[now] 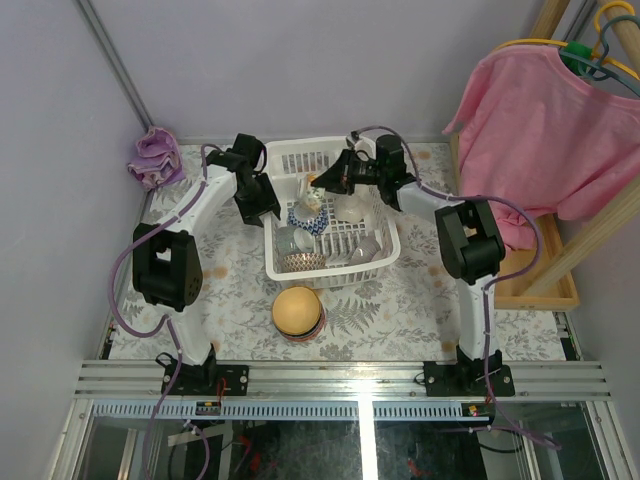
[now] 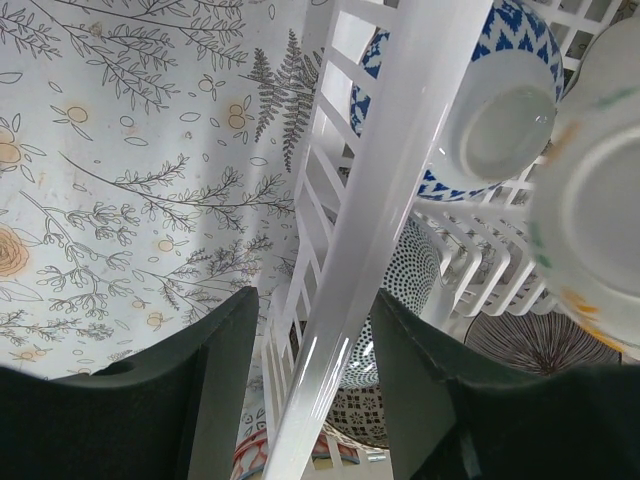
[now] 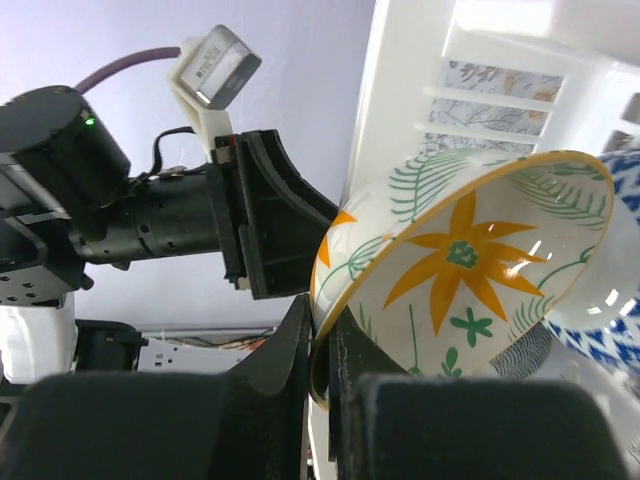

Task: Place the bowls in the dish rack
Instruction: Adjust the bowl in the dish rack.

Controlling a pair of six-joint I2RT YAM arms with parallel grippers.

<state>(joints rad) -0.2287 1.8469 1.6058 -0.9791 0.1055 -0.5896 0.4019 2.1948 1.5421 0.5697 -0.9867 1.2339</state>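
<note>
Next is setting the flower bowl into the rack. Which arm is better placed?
Right. The right pincer grips the flower bowl by its rim, over the dish rack. The left pincer only straddles the rack's left wall and holds no bowl.

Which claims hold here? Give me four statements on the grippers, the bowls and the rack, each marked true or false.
1. The right gripper pinches the flower bowl by its rim. True.
2. The left gripper holds a bowl. False: it is open, its fingers on either side of the dish rack wall.
3. An orange-yellow bowl sits on the table, outside the dish rack. True.
4. The dish rack is empty. False: several bowls are inside, among them a blue-white bowl.
</note>
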